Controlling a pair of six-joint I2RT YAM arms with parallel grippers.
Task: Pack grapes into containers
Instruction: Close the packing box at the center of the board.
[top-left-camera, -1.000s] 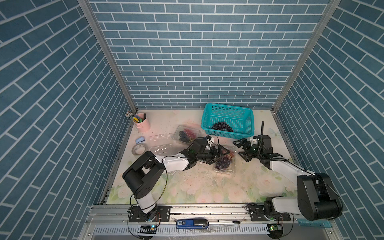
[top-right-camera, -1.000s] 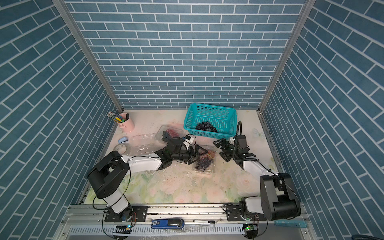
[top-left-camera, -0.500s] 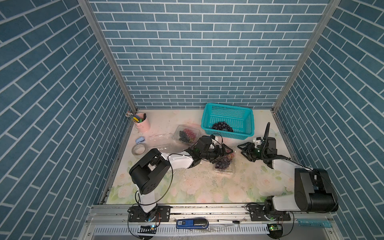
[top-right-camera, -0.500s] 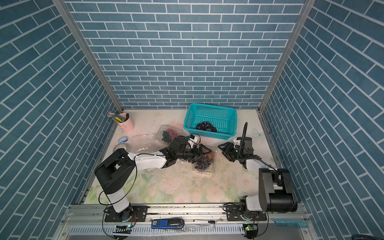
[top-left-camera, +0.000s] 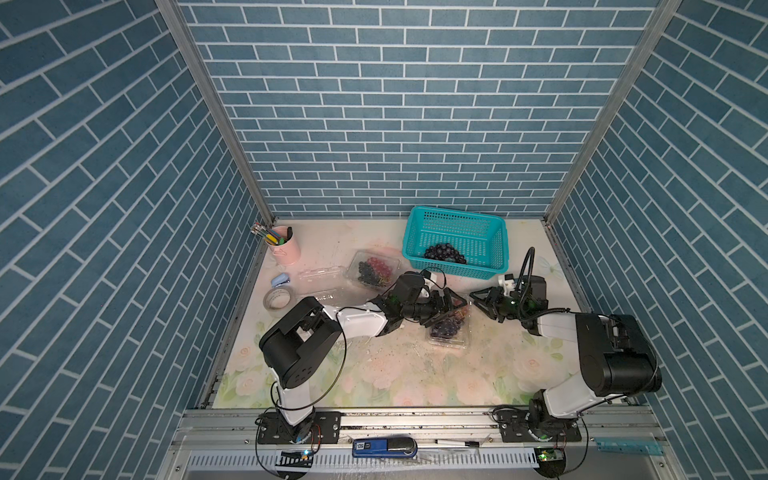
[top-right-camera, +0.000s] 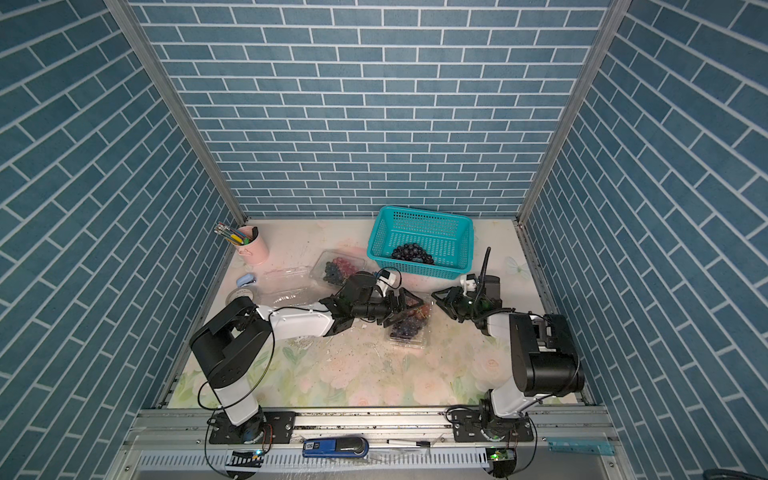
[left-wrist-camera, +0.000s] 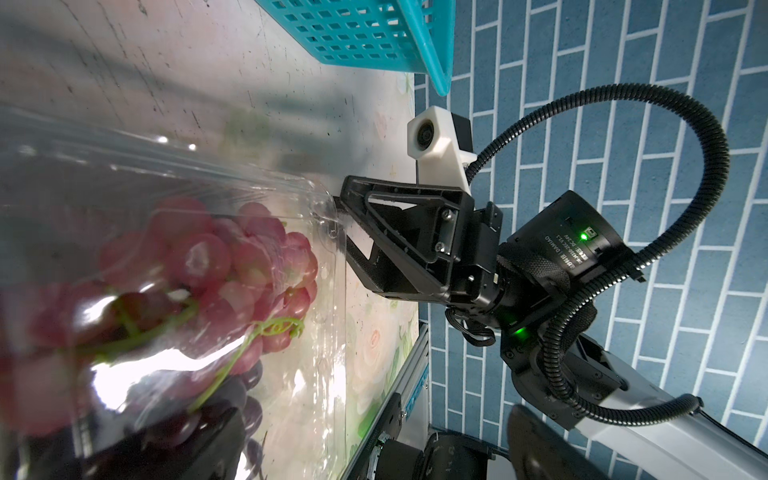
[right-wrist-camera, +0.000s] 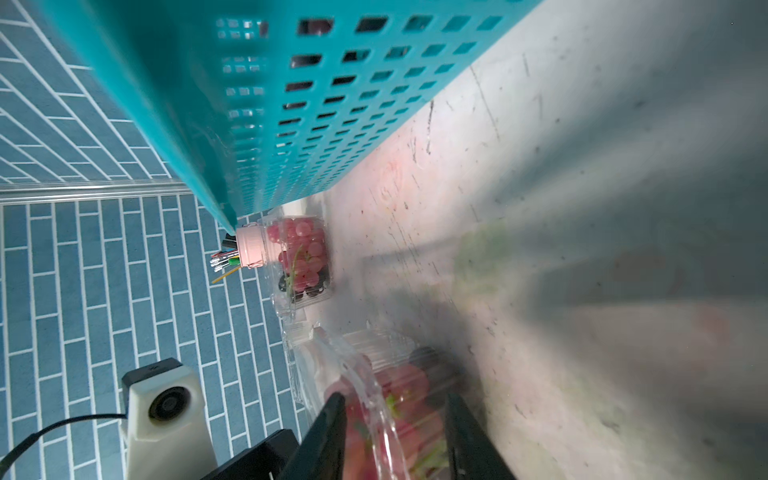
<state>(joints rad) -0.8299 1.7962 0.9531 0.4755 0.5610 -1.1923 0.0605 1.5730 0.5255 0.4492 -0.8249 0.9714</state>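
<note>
Poises left gripper (top-left-camera: 452, 310), fingers spread wide, over near clamshell (top-left-camera: 453, 343) of red and dark grapes (left-wrist-camera: 208, 257) mid-surface. Sets right gripper (right-wrist-camera: 394, 403) fingers astride its rim, clamped or not unclear. Farther back: second filled clamshell (top-left-camera: 354, 266), empty clamshell (top-left-camera: 322, 282), dark grapes (top-left-camera: 444, 252) in teal basket (top-left-camera: 457, 224).

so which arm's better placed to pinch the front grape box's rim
Right, probably: the right pincer straddles the clamshell rim, jaws apart, while the left pincer hangs wide open above the grapes.
</note>
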